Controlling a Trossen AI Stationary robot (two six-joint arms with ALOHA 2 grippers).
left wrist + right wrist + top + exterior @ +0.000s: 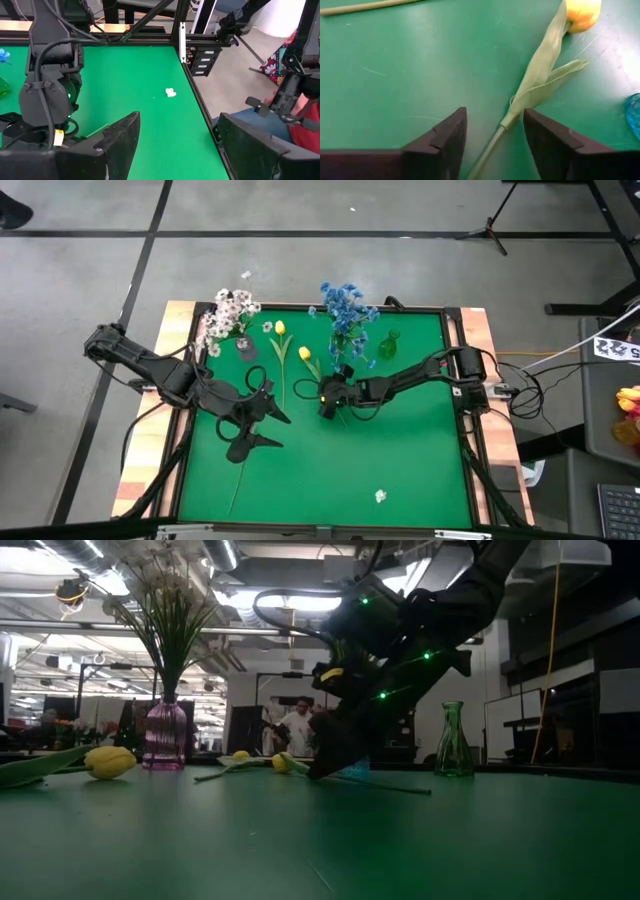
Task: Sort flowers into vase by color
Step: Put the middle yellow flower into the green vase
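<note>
Three yellow tulips lie flat on the green table: two nearer the left, the other with its bud and leaves ahead of my right gripper. My right gripper is low over the table, open, slanting down, one finger on either side of that tulip's stem without touching it. White flowers stand in a pink vase, blue flowers in a blue vase. My left gripper hovers open at mid-left, holding nothing.
An empty green vase stands right of the blue flowers. Another tulip's long stem lies just beyond my right gripper. A loose white blossom lies near the table's front edge. A person's hand shows beyond the table's edge.
</note>
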